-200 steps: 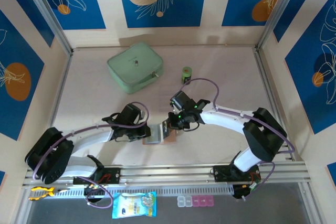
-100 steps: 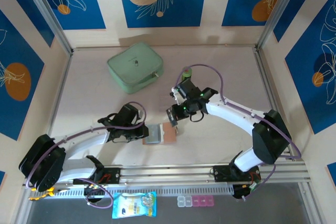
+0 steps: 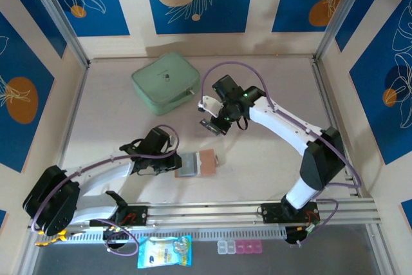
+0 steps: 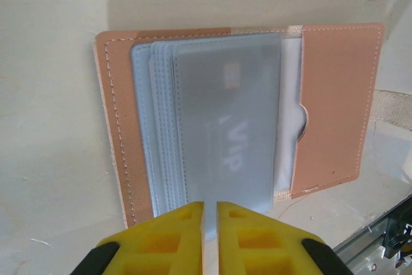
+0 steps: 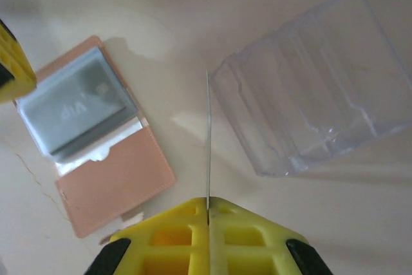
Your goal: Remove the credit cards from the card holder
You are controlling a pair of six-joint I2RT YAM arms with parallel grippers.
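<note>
Tan leather marks the holder (image 3: 205,161), which is laid open and flat on the table (image 3: 116,114), near 6 o'clock of the table's middle. It is laid open so that the grey pockets (image 4: 145,127) can be reached. One VIP card (image 4: 228,152) is seen through the front pocket, so the job is judged not yet done.

The left gripper (image 4: 210,222) is set at the holder's 9 o'clock edge in the top view, most likely so that the holder is kept from sliding. Its jaws are nearly together, with only a thin slit between them. Whether the holder's edge is nipped cannot be told.

At 12 o'clock of the holder, the right gripper (image 5: 208,214) is closed tight on a thin card (image 5: 208,140). The card is held on its edge, clear of the table. A clear box (image 5: 309,88) is seen at 2 o'clock of that card, and it is guessed that the card is meant to be put there.
</note>
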